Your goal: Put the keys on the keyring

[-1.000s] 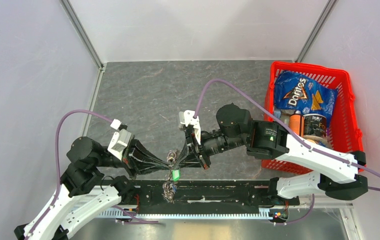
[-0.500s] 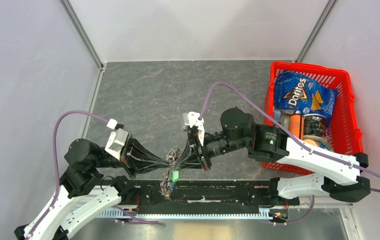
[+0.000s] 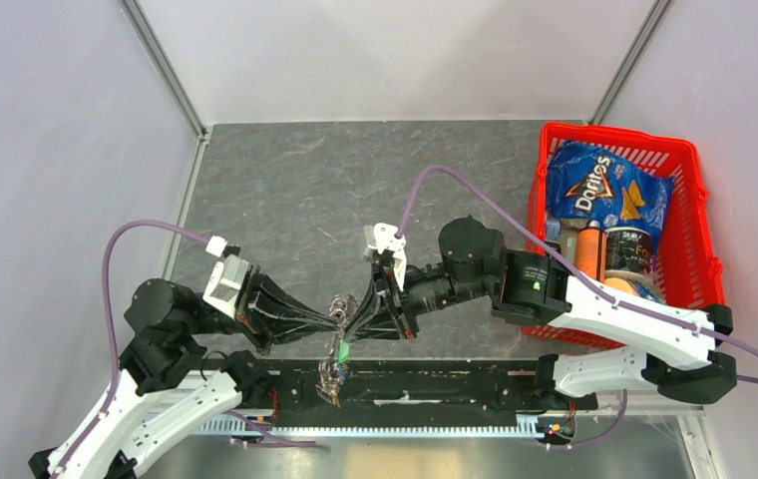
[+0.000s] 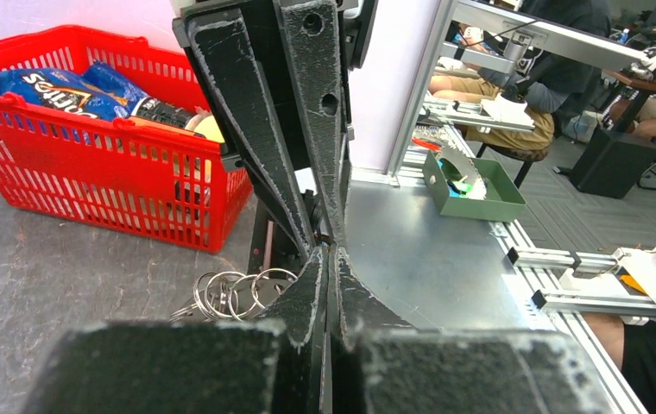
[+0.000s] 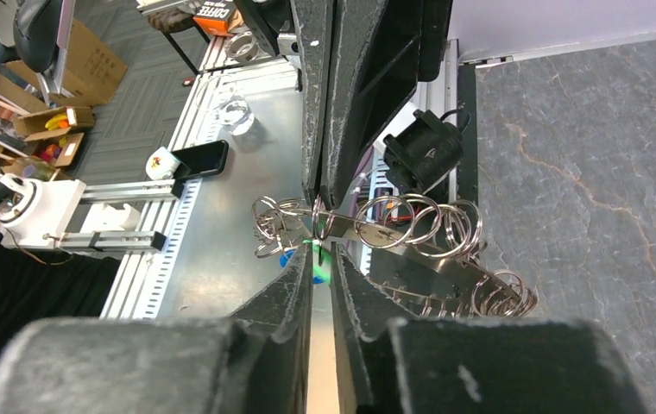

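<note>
The keyring [image 3: 338,305] is a bunch of silver split rings on a metal strip, held in the air between both grippers; more rings and small keys hang below it [image 3: 331,377]. My left gripper [image 3: 334,317] is shut, its tips pinching one ring. The rings show left of its fingers in the left wrist view [image 4: 230,293]. My right gripper [image 3: 348,325] meets it tip to tip and is shut, but for a thin gap, at the green-headed key [image 3: 342,350], which shows between its tips [image 5: 319,266]. The rings [image 5: 411,226] hang just beyond. I cannot make out the black-headed key.
A red basket [image 3: 622,130] with a Doritos bag [image 3: 599,190] and cans stands at the right, close behind the right arm. The black base rail [image 3: 435,384] runs under the grippers at the near edge.
Both grippers have hardly moved, still tip to tip. The green key has swung left and now shows edge-on.
</note>
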Robot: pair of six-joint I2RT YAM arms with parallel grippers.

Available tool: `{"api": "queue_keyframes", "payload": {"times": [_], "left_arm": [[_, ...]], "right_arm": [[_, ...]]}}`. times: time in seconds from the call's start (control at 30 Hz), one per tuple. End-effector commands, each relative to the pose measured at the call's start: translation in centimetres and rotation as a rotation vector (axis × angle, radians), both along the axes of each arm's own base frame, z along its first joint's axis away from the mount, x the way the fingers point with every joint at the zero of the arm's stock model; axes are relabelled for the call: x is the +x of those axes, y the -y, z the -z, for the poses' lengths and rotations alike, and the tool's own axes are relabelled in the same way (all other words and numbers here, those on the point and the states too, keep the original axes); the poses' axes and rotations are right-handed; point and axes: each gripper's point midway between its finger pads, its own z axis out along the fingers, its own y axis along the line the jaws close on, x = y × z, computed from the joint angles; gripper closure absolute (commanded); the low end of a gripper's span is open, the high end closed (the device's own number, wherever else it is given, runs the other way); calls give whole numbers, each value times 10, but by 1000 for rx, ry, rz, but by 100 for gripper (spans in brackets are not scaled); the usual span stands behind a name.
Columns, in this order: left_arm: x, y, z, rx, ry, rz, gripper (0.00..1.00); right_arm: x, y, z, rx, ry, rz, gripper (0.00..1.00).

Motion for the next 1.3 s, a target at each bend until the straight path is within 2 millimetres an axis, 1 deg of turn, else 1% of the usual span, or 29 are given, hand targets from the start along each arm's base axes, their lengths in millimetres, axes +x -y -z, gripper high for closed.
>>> {"api": "queue_keyframes", "payload": {"times": [0.0, 0.07, 0.2, 0.47, 0.63, 0.83, 1.03, 1.1, 1.13, 1.27], "left_arm": [[0, -3, -20, -74, 31, -22, 98], [0, -3, -19, -75, 31, -21, 98], [0, -4, -20, -77, 32, -21, 98], [1, -3, -19, -82, 24, -25, 98], [1, -3, -20, -88, 27, -26, 98], [2, -4, -20, -92, 28, -34, 98], [0, -4, -20, -92, 25, -29, 98], [0, -5, -20, -93, 25, -30, 98], [1, -5, -20, -93, 25, -31, 98], [1, -5, -21, -98, 24, -35, 98]], "right_arm": [[-1, 3, -16, 61, 18, 4, 74], [0, 6, -22, 74, 26, 14, 67], [2, 6, -29, 90, 35, 27, 62], [11, 3, -37, 119, 66, 70, 62], [11, 1, -40, 126, 70, 65, 62], [10, -2, -38, 118, 65, 54, 70], [10, -4, -42, 127, 66, 53, 73], [10, -5, -42, 126, 67, 48, 76], [10, -6, -42, 125, 67, 47, 78], [8, -7, -39, 110, 60, 35, 100]]}}
